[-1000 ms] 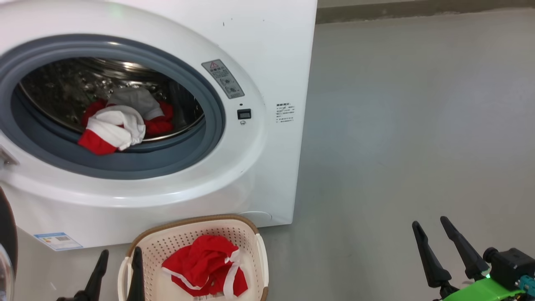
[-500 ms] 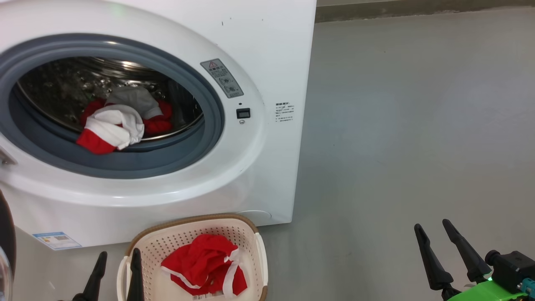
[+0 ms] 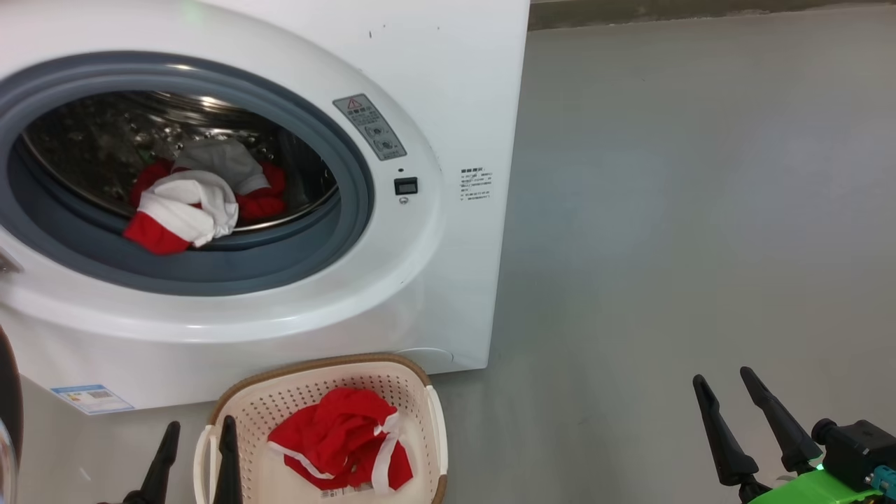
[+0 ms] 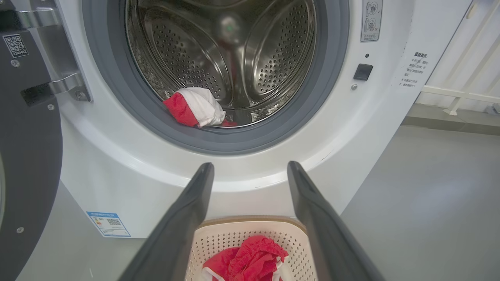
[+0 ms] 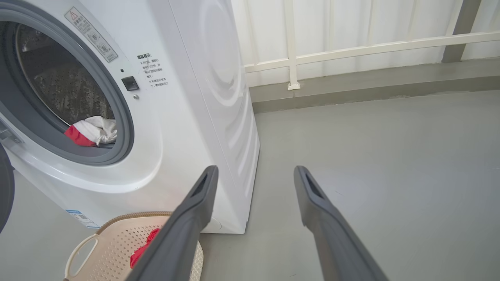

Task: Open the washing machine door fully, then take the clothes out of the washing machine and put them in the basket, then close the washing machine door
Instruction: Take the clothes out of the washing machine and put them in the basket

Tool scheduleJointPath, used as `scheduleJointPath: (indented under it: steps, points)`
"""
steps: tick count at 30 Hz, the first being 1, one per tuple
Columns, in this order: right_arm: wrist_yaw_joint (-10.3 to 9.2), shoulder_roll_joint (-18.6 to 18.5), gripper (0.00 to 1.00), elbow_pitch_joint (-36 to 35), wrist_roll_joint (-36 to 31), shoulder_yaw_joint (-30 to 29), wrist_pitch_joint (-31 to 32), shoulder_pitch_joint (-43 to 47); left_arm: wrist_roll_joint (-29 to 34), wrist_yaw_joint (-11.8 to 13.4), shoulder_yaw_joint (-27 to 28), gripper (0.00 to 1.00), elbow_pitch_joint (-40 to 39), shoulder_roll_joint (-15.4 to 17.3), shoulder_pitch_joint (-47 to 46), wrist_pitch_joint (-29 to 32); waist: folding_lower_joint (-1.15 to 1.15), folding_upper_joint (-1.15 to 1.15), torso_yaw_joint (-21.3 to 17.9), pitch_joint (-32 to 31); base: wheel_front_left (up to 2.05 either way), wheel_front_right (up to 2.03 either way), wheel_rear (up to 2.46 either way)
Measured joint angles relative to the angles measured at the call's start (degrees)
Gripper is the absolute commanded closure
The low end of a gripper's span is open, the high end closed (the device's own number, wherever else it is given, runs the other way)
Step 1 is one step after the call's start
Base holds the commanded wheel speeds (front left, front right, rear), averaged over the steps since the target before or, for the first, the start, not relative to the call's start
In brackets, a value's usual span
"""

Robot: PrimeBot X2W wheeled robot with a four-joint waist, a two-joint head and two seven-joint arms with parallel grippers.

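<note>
The white washing machine (image 3: 448, 84) stands with its door (image 4: 27, 156) swung open to the left on a metal hinge. Red and white clothes (image 3: 189, 210) lie at the front of the steel drum, also seen as a bundle of clothes (image 4: 195, 107) on the grey ring. One red garment (image 3: 336, 437) lies in the cream basket (image 3: 420, 392) on the floor below the opening. My left gripper (image 3: 198, 427) is open, low by the basket's left rim. My right gripper (image 3: 721, 378) is open over bare floor to the right.
Grey floor (image 3: 700, 210) stretches to the right of the machine. A white railing (image 5: 351, 47) and a low kerb run along the back. The open door's black rim (image 3: 8, 399) stands at the left edge.
The whole picture has slid slightly up and left, so the head camera has moved. The clothes, basket and both open grippers stay as they were.
</note>
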Motion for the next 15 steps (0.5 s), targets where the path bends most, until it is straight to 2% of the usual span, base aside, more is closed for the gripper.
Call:
scheduleJointPath:
  steps: [6,15]
  points:
    - [0.00,0.05,0.00,-0.03,-0.01,0.01,0.00,-0.18,1.24,0.00,-0.19,0.00,2.86,-0.01,-2.76,0.00,0.00,0.00,0.19,1.02,0.00,0.00,0.00]
    - [0.00,0.43,0.00,-0.65,0.00,0.68,0.00,-3.50,5.48,0.52,-0.58,0.00,11.34,0.31,-16.59,-0.01,0.00,0.00,0.37,5.08,0.00,0.00,0.00]
